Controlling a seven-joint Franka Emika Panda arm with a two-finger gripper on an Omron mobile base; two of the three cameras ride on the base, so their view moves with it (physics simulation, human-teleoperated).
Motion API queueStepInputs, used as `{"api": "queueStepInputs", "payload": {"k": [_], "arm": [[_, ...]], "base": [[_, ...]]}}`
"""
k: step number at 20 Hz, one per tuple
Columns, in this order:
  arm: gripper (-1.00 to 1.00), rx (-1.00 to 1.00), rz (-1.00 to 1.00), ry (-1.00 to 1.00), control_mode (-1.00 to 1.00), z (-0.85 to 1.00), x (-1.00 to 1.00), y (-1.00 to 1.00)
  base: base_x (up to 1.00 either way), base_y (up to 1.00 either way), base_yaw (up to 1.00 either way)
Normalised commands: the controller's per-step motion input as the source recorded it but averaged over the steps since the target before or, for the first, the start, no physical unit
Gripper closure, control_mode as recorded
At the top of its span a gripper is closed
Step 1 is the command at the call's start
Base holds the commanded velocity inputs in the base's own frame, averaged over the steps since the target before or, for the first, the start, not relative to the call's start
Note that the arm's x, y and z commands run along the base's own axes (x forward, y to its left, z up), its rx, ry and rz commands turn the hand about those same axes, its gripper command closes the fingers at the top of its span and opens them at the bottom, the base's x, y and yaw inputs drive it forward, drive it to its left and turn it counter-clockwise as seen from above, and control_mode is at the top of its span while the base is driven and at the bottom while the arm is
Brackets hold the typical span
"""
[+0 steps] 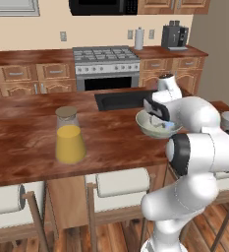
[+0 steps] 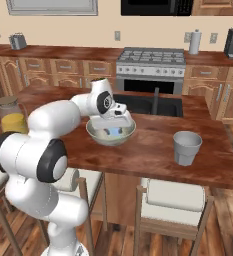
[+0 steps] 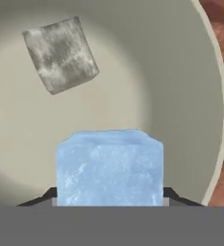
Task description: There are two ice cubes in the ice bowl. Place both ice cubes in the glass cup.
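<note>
**Claw down in the ice bowl, one cube between its tips**

Bluish ice cube (image 3: 109,167) sits right at the claw (image 3: 109,199), wedged between the two dark tips, which press its sides; the jaws stand narrowed onto it. Beyond it, apart on the bowl floor, lies the grey ice cube (image 3: 59,55). Both base views lose that detail but show the claw (image 2: 113,126) lowered into the ice bowl (image 2: 99,135) on a reddish wooden island counter (image 2: 153,150). To its right stands the glass cup (image 2: 187,147), well apart; to its left, an orange juice carafe (image 1: 69,136). Stove (image 1: 106,59) behind.
</note>
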Motion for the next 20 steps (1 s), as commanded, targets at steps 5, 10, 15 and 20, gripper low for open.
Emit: {"api": "queueStepInputs", "payload": {"k": [5,10,15,20], "arm": [[1.00,0.09,-0.11,-0.11,-1.00,1.00,-0.57,-0.01],[1.00,0.20,-0.26,0.01,-1.00,0.90,-0.83,-0.46],[1.00,0.21,-0.34,0.09,-1.00,0.34,-0.63,-0.70],[1.00,0.03,-0.30,0.02,-1.00,0.01,-0.22,-0.83]], "base": [[0.00,0.00,0.00],[0.00,0.00,0.00],[0.00,0.00,0.00],[0.00,0.00,0.00]]}}
